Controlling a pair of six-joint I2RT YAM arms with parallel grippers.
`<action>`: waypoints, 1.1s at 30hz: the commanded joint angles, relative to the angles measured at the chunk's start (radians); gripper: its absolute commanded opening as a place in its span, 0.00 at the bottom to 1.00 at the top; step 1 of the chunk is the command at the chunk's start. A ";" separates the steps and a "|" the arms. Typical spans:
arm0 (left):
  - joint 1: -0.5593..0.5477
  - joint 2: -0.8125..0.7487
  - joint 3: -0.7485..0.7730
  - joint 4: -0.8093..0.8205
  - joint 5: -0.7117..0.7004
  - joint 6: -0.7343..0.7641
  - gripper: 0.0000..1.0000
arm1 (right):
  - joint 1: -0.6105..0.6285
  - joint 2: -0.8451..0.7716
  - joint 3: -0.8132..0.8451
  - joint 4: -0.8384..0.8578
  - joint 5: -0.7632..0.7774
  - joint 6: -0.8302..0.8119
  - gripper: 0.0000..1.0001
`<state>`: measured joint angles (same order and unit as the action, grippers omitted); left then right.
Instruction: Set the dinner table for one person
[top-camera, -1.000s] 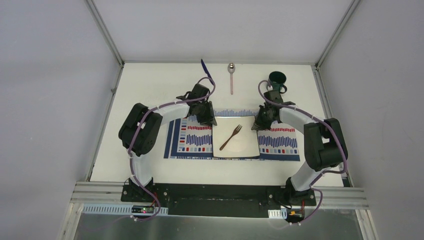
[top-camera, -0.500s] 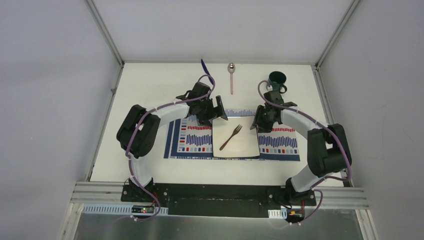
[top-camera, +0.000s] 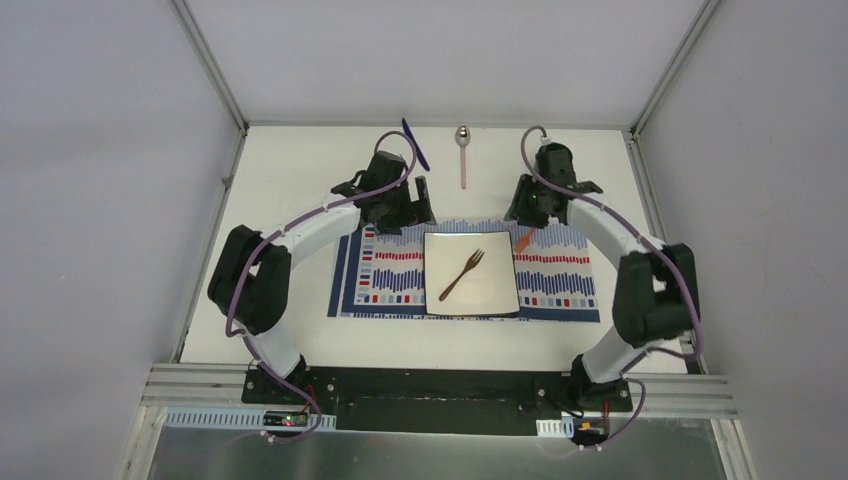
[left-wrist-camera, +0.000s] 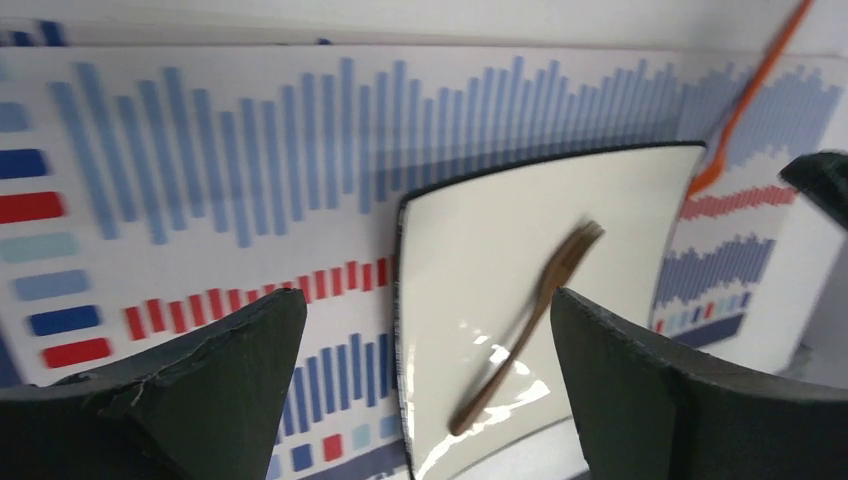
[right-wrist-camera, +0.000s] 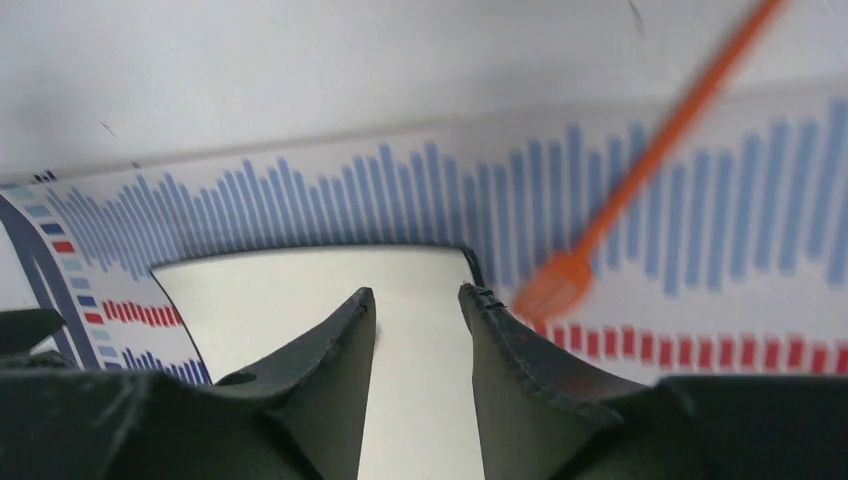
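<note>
Judging by the layout, the setting is partly made. The dinner table (top-camera: 300, 180) fills the middle of the top view, with the striped placemat (top-camera: 385, 285) at centre and the square plate (top-camera: 495, 290) on it. A brown fork (top-camera: 462, 274) lies across the plate, and an orange fork (top-camera: 523, 240) lies just beside its upper right corner. A spoon (top-camera: 463, 150) and a blue utensil (top-camera: 414, 144) wait at the top edge, not yet placed. The left gripper (left-wrist-camera: 425, 300) has its jaws wide apart and the right gripper (right-wrist-camera: 415, 295) narrowly apart; both are empty.

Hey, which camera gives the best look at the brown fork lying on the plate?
Left wrist: the brown fork appears large, tines visible. Top external shows the fork whole but small. Right wrist shows the far edge of the white plate, the brown fork almost wholly hidden behind the fingers.
</note>
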<state>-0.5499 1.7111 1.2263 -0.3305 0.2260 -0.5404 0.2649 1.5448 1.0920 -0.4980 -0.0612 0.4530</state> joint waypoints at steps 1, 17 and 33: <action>0.016 0.000 0.076 -0.068 -0.211 0.091 0.92 | 0.024 0.214 0.254 0.081 -0.131 -0.088 0.40; 0.018 0.022 0.061 -0.063 -0.234 0.101 0.75 | 0.136 0.814 1.116 -0.226 0.026 -0.431 0.43; 0.018 0.002 0.045 -0.062 -0.228 0.105 0.74 | 0.171 0.932 1.143 -0.191 0.189 -0.462 0.43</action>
<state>-0.5346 1.7550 1.2781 -0.4023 0.0082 -0.4538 0.4255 2.5042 2.2379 -0.7448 0.1093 -0.0067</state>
